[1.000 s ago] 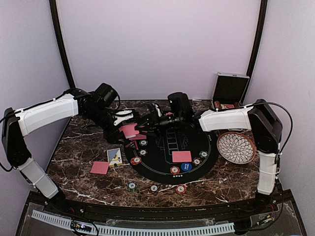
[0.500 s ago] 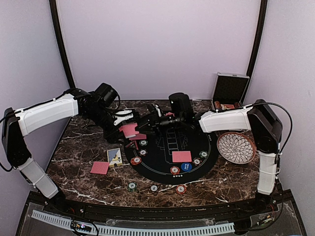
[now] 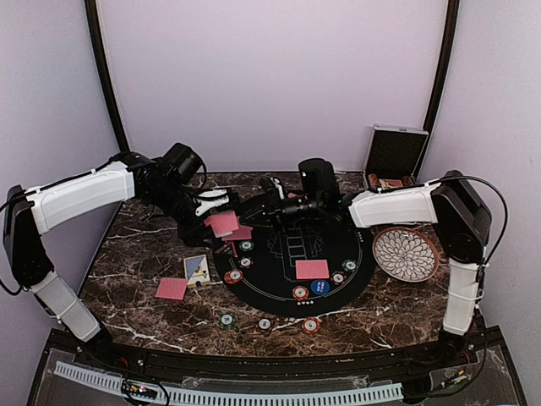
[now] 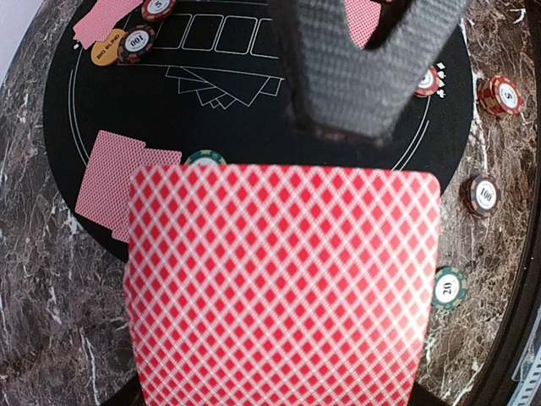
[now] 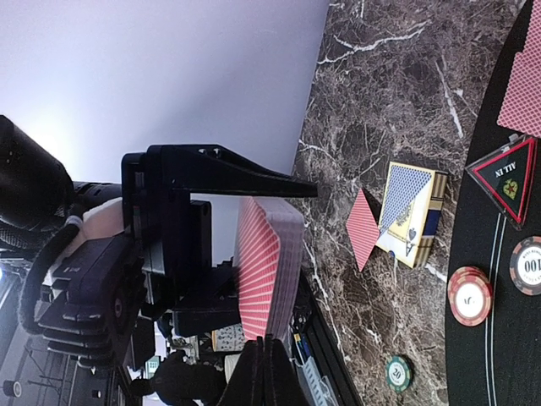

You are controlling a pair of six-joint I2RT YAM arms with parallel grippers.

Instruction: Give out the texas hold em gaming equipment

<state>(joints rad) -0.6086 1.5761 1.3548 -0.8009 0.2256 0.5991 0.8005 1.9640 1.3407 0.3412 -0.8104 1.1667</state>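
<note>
While the left hand (image 3: 218, 222) clamps the red-backed deck (image 4: 283, 288), right hand (image 5: 265, 342) shut at its edge, grip unclear.

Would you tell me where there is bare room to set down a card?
Bare marble front right, between the plate and the front chips, and left of the lone card. The mat's left edge is crowded.

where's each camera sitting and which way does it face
top external: above and behind, facing down at the round black game mat; left arm and right arm show.
left wrist: looks down past the red diamond-backed card deck in the left pincer to the mat; pincer mostly hidden.
right wrist: looks sideways at the left pincer; shut right pincer shows at bottom.
shared: the deck, in all three.
</note>
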